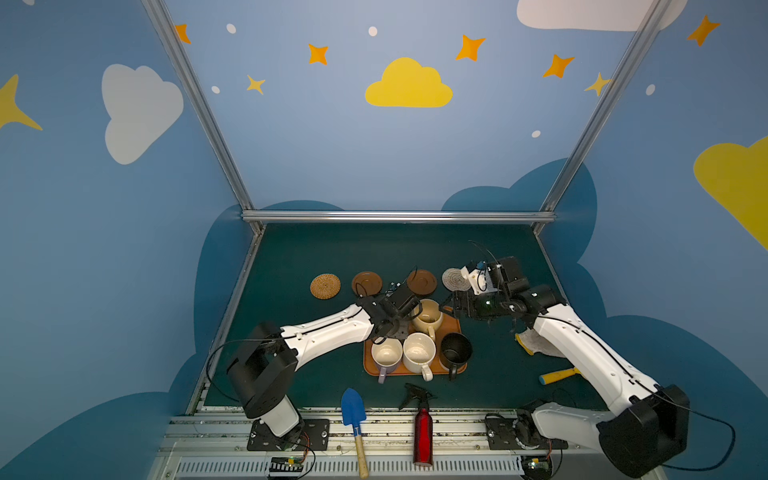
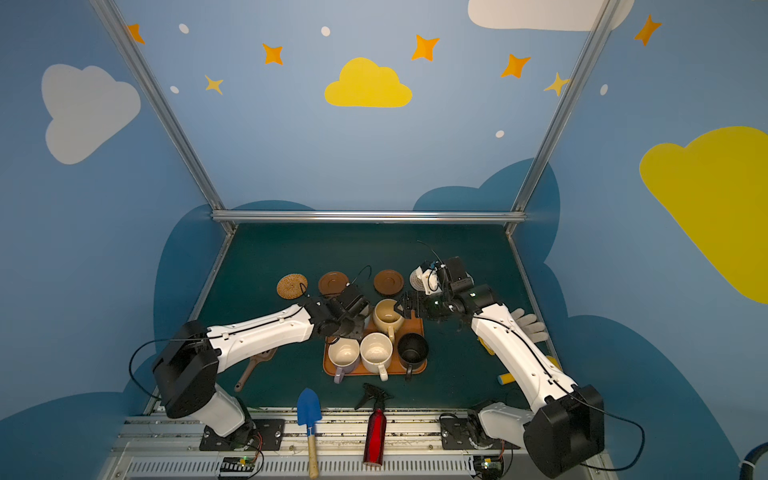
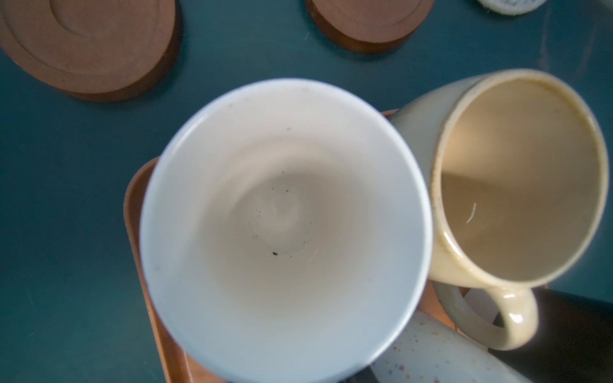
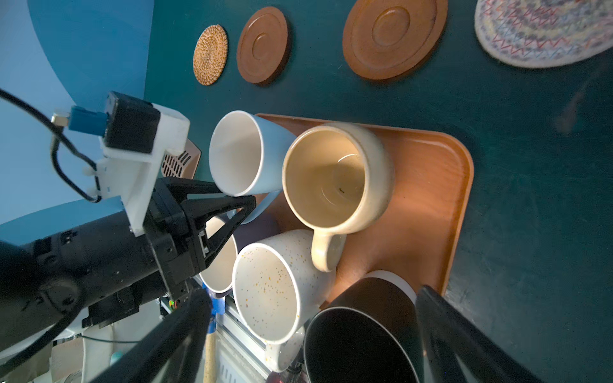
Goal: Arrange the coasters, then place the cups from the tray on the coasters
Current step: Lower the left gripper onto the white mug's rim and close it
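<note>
**Left tool [image 4: 248, 206] pinched on the handle of the light blue ceramic mug [image 4: 245, 152], bare coasters toward 12 o'clock.**

The mug stands at the 10 o'clock corner of the orange-brown wooden tray [image 4: 431, 199]. Its handle points to about 6 o'clock, toward the front of the tray, and its side is close against the tan-yellow glazed mug [image 4: 335, 175] at 3 o'clock. On the dark green counter [image 1: 374, 249], one dark brown wooden rimmed coaster [image 1: 367, 283] lies at 11 o'clock from the mug and its twin [image 1: 422, 281] at 1 o'clock. Both are near, so the carry looks short, and the left arm is the nearer one. The right tool [image 1: 448, 308] hangs wide open, holding nothing, at the tray's 2 o'clock side.
</note>
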